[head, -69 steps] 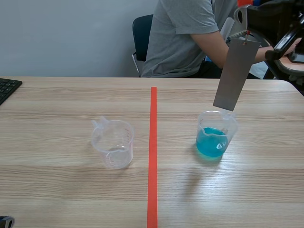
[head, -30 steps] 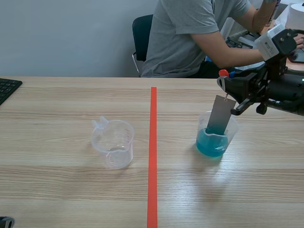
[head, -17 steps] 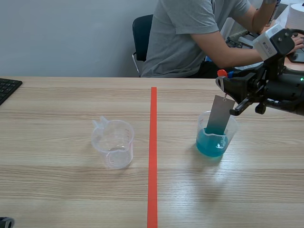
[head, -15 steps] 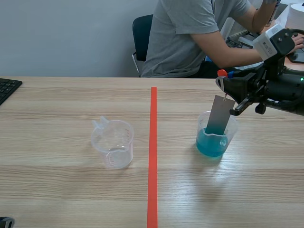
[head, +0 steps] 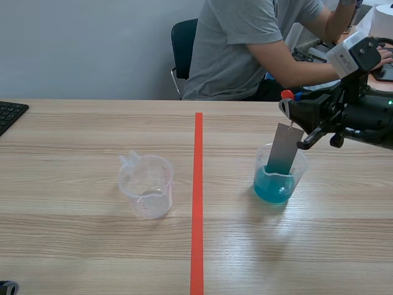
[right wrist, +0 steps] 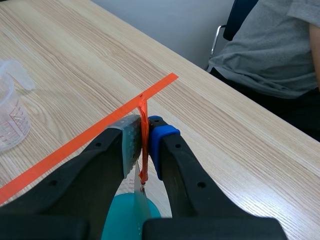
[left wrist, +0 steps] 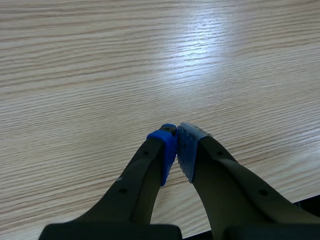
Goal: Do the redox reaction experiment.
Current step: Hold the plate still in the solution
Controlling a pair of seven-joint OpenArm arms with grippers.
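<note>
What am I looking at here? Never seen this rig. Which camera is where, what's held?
It is a two-armed robot at a wooden table. The wide picture comes from a camera between the arms; the other two come from wrist cameras, looking past each hand. The left hand is shut on nothing, above bare table. The right hand pinches an orange string, and a grey metal strip hangs from it, its lower end inside a cup of blue liquid. Left of the red tape line stands a clear cup, apparently empty. A person sits across the table.
</note>
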